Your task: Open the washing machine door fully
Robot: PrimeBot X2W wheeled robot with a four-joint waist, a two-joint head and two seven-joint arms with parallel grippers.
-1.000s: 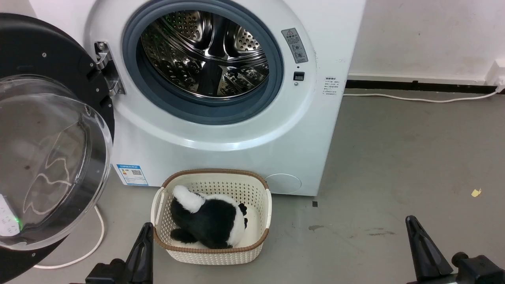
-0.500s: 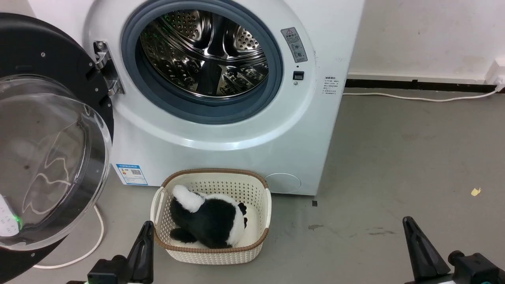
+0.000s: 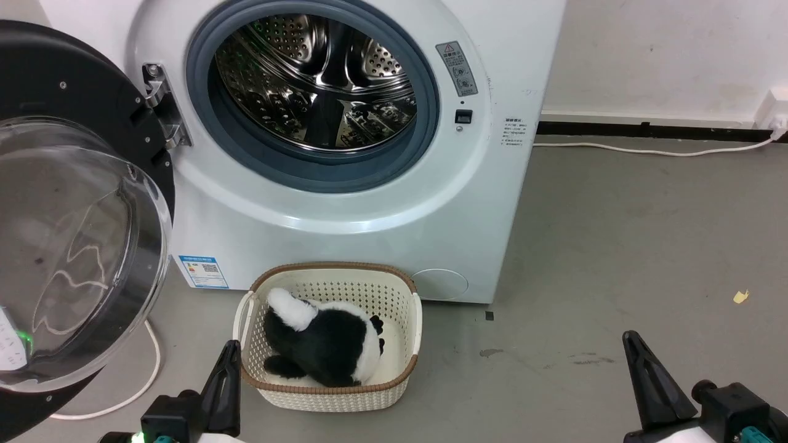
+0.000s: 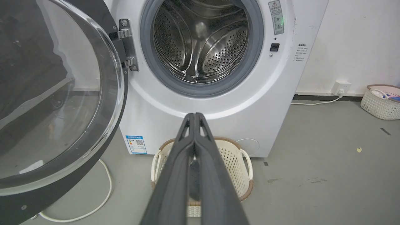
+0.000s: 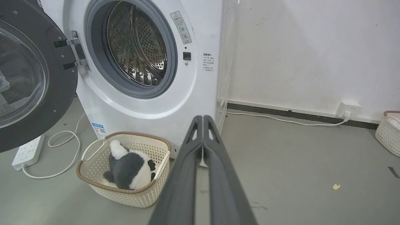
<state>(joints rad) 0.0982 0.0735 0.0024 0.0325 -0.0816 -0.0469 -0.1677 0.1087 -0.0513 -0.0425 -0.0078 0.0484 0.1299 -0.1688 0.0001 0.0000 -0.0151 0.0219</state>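
Since the washing machine door [image 3: 74, 80] already stands swung wide to the left of the opening, the job looks done or all but done. What is left, if anything, is a last push outward, and I cannot tell whether the hinge has more travel. Nearest, at the bottom of the head view, both arms sit low and clear of everything. The left gripper [image 4: 194, 118] has its two long fingers pressed together at the tips, clenched on nothing, and the right gripper [image 5: 202, 119] is closed and empty in the same way, pointing over bare floor [image 3: 615, 246] beside the machine. Just past the left gripper sits a woven basket [image 3: 420, 320] holding a black-and-white plush toy [image 3: 320, 347], close against the foot of the washer [image 3: 345, 227]. Left of it the door's clear glass bowl [image 3: 68, 246] bulges toward the camera, the black ring hanging from the metal hinge [image 3: 161, 104] on the washer's front. Beyond, the steel drum [image 3: 320, 80] lies fully exposed inside its grey seal.
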